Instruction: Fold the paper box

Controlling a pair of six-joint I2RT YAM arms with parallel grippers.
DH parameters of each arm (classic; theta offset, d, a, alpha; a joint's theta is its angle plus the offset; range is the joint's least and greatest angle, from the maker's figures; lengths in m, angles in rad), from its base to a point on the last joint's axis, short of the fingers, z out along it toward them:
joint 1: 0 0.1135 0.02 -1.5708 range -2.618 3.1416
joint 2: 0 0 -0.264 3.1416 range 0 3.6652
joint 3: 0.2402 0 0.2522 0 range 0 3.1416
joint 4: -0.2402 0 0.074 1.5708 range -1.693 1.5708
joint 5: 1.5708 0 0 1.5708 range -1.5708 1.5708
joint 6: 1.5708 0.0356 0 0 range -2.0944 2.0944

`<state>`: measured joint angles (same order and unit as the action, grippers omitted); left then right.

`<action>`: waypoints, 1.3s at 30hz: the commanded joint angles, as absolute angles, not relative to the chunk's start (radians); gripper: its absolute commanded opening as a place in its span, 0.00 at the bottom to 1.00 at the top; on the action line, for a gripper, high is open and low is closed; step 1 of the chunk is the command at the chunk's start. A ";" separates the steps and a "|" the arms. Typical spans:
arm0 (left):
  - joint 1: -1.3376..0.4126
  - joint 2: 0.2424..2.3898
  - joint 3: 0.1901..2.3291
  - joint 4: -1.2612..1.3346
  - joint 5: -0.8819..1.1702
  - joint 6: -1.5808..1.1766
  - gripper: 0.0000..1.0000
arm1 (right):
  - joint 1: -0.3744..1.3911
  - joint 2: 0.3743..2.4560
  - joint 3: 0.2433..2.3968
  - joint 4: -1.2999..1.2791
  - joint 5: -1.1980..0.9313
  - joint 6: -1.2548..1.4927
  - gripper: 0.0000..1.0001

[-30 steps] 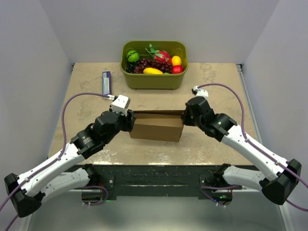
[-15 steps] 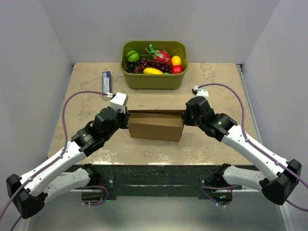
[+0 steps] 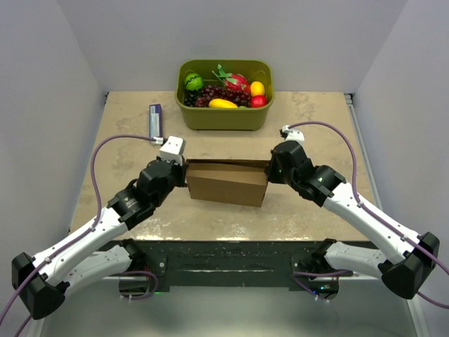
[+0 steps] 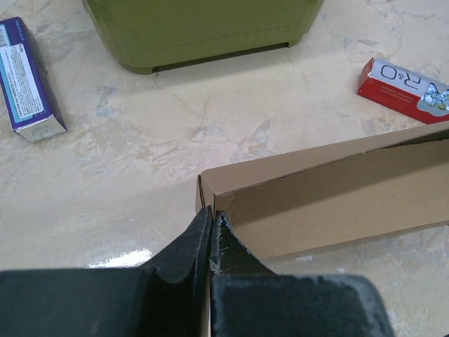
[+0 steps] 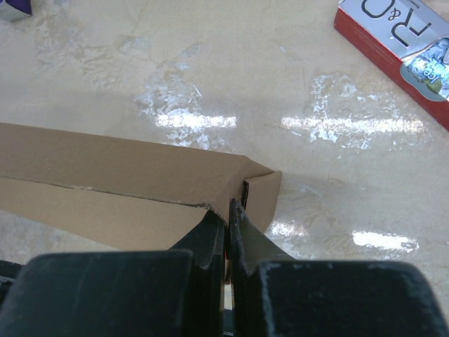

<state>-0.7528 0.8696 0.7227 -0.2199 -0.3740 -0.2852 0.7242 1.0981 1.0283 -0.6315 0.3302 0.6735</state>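
The paper box is plain brown cardboard and stands mid-table as a shallow folded shape between both arms. My left gripper is at its left end. In the left wrist view this gripper is shut, pinching the thin end wall of the box at the corner. My right gripper is at the right end. In the right wrist view it is shut on the folded corner flap of the box.
An olive-green tub of fruit stands behind the box, and its wall is close ahead of the left wrist. A purple-blue carton lies at the back left. A red R&O pack lies near the box's right end.
My left gripper has closed on the box's left end wall, and the wrist has shifted slightly back and left. The right arm has held its grip without moving.
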 commanded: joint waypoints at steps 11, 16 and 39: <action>-0.765 0.874 0.627 -0.288 -0.319 -0.330 0.00 | 0.730 1.075 0.986 -0.796 0.371 0.681 0.00; -0.765 0.874 0.627 -0.285 -0.325 -0.325 0.00 | 0.732 1.063 0.962 -0.827 0.408 0.684 0.00; -0.762 0.903 0.702 -0.273 -0.365 -0.314 0.00 | 0.730 1.144 1.025 -0.568 0.292 0.680 0.00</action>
<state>-0.7597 0.8574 0.6743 -0.1555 -0.3653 -0.3035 0.7315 1.0679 0.9962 -0.6258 0.3664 0.6945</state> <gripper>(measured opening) 0.020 0.016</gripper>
